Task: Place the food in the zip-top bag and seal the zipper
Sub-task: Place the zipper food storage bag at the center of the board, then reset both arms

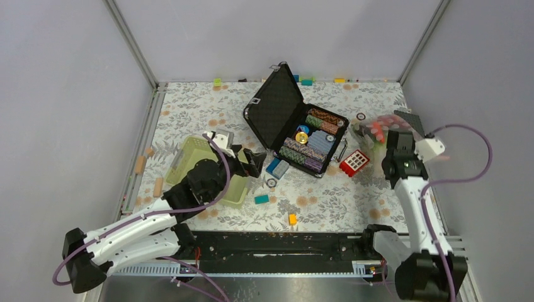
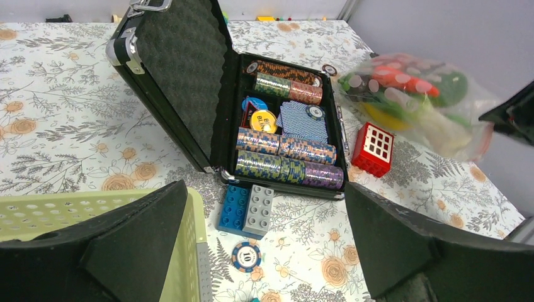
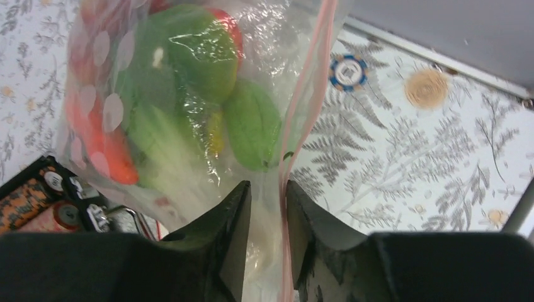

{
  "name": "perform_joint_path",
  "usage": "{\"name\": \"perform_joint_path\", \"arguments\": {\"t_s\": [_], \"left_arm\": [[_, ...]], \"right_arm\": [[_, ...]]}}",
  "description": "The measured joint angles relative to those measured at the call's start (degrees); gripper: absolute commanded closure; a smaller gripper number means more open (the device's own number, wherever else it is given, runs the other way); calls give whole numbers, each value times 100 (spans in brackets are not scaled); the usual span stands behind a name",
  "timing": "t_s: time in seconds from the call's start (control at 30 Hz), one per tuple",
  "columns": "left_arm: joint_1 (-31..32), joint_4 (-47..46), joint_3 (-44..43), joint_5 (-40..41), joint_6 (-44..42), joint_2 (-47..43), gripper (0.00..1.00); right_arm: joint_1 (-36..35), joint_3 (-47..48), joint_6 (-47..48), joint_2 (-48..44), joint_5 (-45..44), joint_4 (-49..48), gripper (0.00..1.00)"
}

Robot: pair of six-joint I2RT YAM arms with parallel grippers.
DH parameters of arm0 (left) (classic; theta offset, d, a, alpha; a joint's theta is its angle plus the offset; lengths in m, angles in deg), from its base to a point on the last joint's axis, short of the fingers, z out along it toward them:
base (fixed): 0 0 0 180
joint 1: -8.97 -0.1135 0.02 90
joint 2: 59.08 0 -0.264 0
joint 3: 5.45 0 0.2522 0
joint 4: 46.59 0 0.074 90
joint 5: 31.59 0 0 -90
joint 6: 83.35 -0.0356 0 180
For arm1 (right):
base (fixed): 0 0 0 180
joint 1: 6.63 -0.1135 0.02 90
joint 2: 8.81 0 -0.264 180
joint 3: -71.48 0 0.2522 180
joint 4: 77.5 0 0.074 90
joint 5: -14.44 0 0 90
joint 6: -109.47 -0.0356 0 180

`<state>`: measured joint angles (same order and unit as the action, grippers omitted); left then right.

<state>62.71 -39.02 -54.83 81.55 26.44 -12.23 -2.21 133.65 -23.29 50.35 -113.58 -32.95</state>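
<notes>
Several pieces of food (image 3: 189, 56), green, red, orange and a little yellow, lie packed inside the zip-top bag (image 3: 107, 135). The bag hangs at the far right of the desk (image 1: 327, 207), just beyond the open black case (image 1: 277, 107). The right fingers (image 3: 227, 251) are opening, a little apart, with the clear film loose between them. They are close beside the zipper (image 3: 308, 100), whose pink strip runs down past the inner edge of one finger. Gripping by the mouth edge let the load sag away from the strip, so the weight pulled the film straight there. That seems the reason for holding it so near the top.

The strip is not pressed together along its whole length in the wrist view. It shows as two pink lines that part above the fingers.

The left fingers (image 2: 138, 245) are spread wide with nothing between them. They hover above the green basket (image 1: 189, 154) on the left, well apart from the bag and facing it across the case and its poker chips (image 2: 283, 148). That arm looks parked out of the way yet ready to come across.

Loading appears finished, since no loose fruit or vegetable shows on the desk, though the scattered coloured bits are too small to name. Sealing is the step in hand. It will probably need the free fingers to steady or pinch the strip, and the route runs past the raised case lid and the red block (image 1: 354, 162).
</notes>
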Motion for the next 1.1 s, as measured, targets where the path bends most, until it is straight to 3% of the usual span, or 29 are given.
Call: {"name": "perform_joint_path", "arguments": {"t_s": [0.03,0.1,0.13,0.17,0.4,0.53,0.8,1.1], "left_arm": [[0,-7,24,-11,13,-37,1],[-2,-9,68,-15,33,-107,1],[-4,-13,72,-17,44,-120,1],[-4,-7,74,-17,68,-136,1],[-11,118,66,11,321,-149,1],[-9,452,-50,55,472,-149,1],[-11,1574,-584,525,802,-284,1],[-11,2726,-680,1222,1200,-664,1]], "right_arm": [[0,-256,-98,-289,15,17,49],[2,-667,-256,-813,57,66,13],[2,-863,-317,-1082,92,87,2],[2,-1016,-372,-1309,129,127,1],[2,-1353,-133,-2555,428,748,0],[2,-1071,446,-3112,1102,973,0],[2,-778,1250,-3799,2406,1204,0],[0,-780,1652,-4295,2796,1506,0]]}}
